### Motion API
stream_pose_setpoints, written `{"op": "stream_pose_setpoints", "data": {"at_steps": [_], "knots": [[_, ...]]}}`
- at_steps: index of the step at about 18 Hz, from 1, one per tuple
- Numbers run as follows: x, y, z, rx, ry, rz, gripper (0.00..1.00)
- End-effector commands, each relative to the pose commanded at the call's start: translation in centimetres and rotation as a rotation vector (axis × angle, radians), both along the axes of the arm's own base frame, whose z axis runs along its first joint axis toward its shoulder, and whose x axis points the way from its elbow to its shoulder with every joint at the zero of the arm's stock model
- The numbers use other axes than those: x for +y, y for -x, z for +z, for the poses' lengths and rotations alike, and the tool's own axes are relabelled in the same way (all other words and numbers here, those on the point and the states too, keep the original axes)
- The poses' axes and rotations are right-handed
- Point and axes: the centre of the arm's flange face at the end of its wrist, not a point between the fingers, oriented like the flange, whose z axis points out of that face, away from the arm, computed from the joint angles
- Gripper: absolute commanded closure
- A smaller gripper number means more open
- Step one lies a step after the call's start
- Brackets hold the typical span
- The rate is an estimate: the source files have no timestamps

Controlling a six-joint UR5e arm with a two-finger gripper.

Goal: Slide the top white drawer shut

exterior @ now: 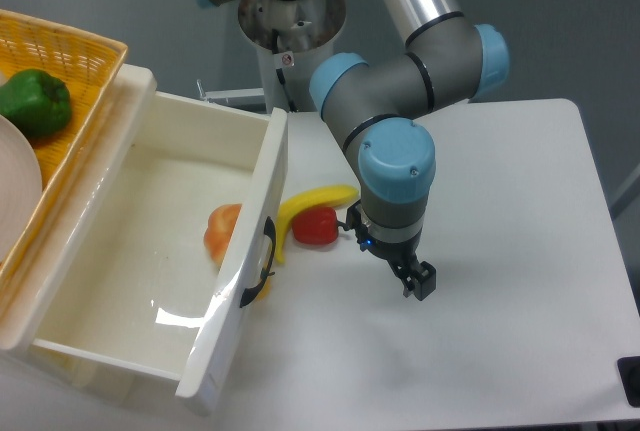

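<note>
Pulled wide open at frame left, the top white drawer (150, 251) awaits a square push on its front panel from the gripper (420, 281), jaws open, hovering apart to its right.

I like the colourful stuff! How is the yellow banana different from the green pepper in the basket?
The banana is yellow, long and curved; the green pepper is green and chunky. The banana lies on the white table beside the open top white drawer; the pepper sits in the yellow wicker basket. Neither is touched by the gripper.
</note>
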Motion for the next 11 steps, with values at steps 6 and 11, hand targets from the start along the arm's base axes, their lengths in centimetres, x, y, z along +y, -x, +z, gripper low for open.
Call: {"op": "stream_pose_setpoints", "data": {"at_steps": [6, 11], "knots": [[0.2, -0.3, -0.3, -0.025, -0.026, 0.008, 0.0], [-1.1, -0.1, -1.0, -0.077, -0.066, 0.029, 0.0]]}}
